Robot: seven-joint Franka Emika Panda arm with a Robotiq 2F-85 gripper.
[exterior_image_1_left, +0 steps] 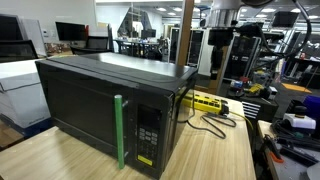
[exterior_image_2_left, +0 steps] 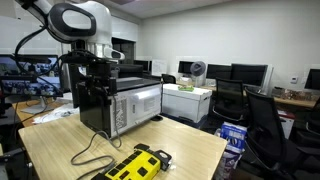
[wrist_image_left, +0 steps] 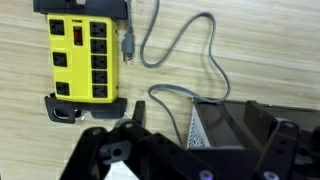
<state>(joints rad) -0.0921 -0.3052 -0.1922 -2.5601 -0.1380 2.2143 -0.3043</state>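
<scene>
Right now my gripper (exterior_image_2_left: 97, 75) hangs with its jaws wide apart and nothing between them, just beside the rear top edge of the microwave (exterior_image_1_left: 100, 105), which stands on the wooden worktop (wrist_image_left: 270, 50). In the wrist view the oven's perforated back panel sits right beside me. The grey cord (wrist_image_left: 215, 55) loops away from it across the bare wood. Beyond that, toward the upper left of that view, lies the yellow power strip (wrist_image_left: 85, 60), well apart from me, its long axis roughly parallel to the microwave's back. The microwave's door, with a green strip (exterior_image_1_left: 119, 130) on its handle, is closed, so I cannot tell what is inside.
</scene>
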